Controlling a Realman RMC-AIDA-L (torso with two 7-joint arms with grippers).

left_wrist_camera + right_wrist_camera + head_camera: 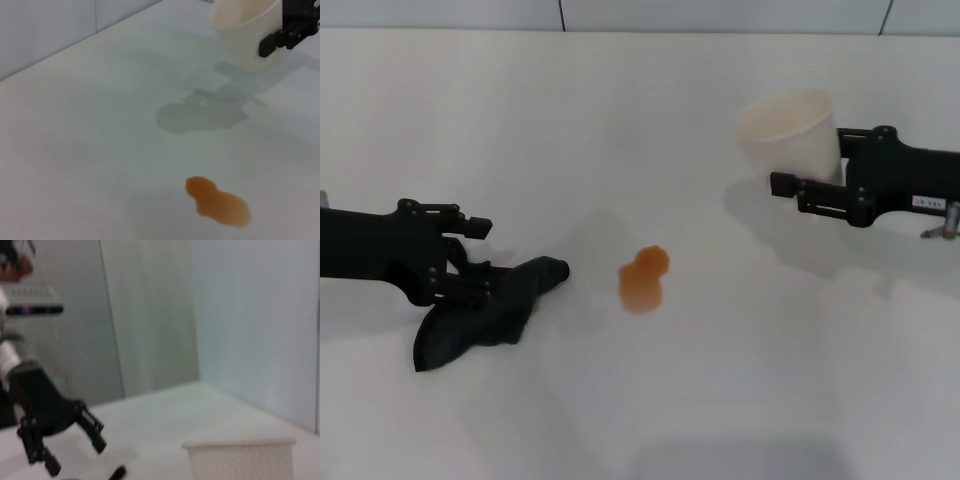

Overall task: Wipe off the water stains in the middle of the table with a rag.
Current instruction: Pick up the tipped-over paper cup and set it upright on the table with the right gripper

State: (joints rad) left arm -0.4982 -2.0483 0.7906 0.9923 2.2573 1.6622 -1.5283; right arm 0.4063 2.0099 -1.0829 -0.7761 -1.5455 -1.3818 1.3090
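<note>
The water stains [643,279] are a small orange blotch in the middle of the white table [620,120]; they also show in the left wrist view [218,202]. The dark rag [485,315] lies left of the blotch, its tail pointing toward it. My left gripper [480,258] is over the rag's far edge, its fingers apart, the nearer finger above the cloth. It also shows in the right wrist view [70,445]. My right gripper [817,165] at the right is shut on a white paper cup [788,128] held above the table.
The paper cup also shows in the left wrist view [245,30] and the right wrist view [240,457], with its shadow [202,115] on the table between it and the blotch. A tiled wall [720,12] runs along the table's far edge.
</note>
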